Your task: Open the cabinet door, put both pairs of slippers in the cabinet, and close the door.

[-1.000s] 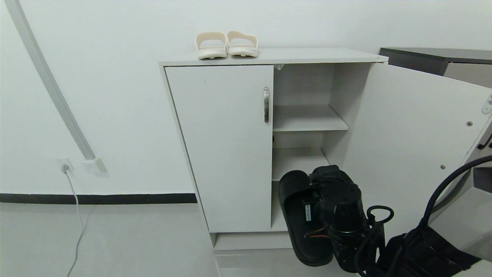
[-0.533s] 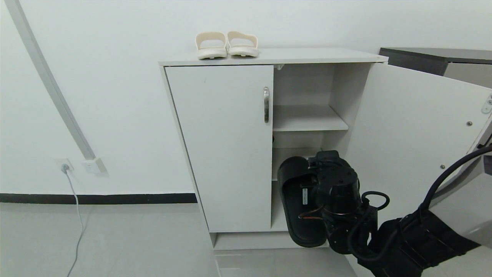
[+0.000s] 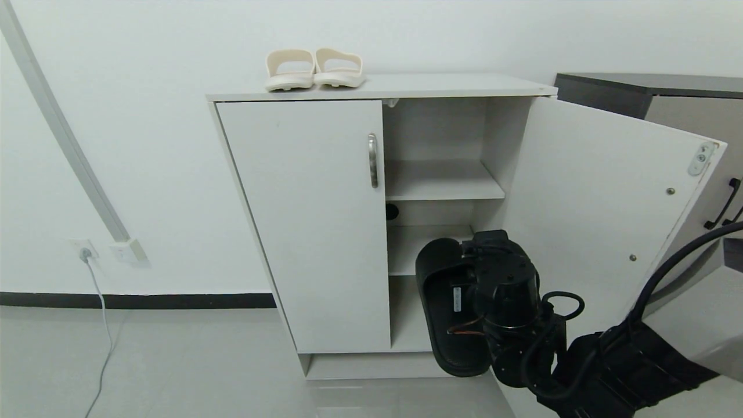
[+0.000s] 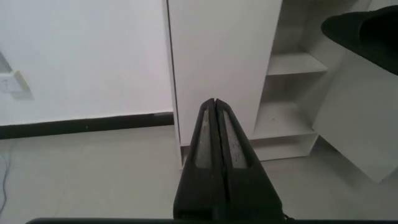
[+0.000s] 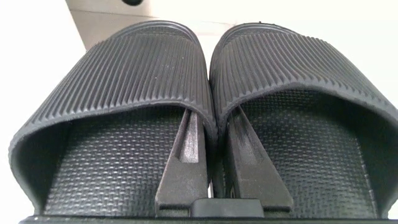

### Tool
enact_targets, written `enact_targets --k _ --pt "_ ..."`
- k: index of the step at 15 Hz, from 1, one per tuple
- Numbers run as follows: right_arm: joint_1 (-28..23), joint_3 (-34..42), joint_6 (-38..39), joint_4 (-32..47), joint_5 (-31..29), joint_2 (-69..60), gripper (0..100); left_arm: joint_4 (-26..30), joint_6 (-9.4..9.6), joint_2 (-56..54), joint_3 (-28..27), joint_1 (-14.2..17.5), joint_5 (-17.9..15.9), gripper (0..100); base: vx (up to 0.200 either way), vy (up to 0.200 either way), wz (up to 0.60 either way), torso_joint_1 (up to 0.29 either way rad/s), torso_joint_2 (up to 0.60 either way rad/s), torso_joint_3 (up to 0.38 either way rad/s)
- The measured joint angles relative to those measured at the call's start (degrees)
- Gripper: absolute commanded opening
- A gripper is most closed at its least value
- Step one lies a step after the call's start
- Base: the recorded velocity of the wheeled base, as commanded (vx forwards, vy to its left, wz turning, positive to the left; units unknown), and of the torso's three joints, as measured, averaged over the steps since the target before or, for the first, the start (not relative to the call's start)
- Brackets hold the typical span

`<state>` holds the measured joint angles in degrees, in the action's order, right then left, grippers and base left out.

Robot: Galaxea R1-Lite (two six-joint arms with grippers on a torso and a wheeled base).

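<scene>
Black slippers [image 3: 450, 302] pinched between right fingers [image 5: 186, 149], near front of open cabinet [image 3: 435, 86]; white pair [image 3: 316, 69] on top, not yet stowed; left fingers [image 4: 205, 143] pressed together, empty.

No words or numbers can be read. A small white label [image 3: 457, 299] is seen on the black slipper [image 3: 442, 339], but its print is too small.

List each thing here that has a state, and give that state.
right door: open wide
left door: shut
right gripper: shut on black slippers
black slippers: held up, not yet inside cabinet
cream slippers: resting on cabinet top
left gripper: shut, empty
</scene>
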<state>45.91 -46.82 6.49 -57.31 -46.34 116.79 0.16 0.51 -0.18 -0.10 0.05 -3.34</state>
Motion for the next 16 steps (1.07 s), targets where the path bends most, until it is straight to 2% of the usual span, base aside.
enact_targets --k 8,16 --pt "0.8 0.9 0.2 -1.3 0.5 2.3 0 0.0 -0.07 0.0 0.0 0.0 0.0 0 0.0 0.0 0.0 0.0 0.0 0.0" --pt "-1.0 1.9 0.2 -1.5 1.4 3.1 0 0.0 -0.16 0.0 0.0 0.0 0.1 0 0.0 0.0 0.0 0.0 0.0 0.0"
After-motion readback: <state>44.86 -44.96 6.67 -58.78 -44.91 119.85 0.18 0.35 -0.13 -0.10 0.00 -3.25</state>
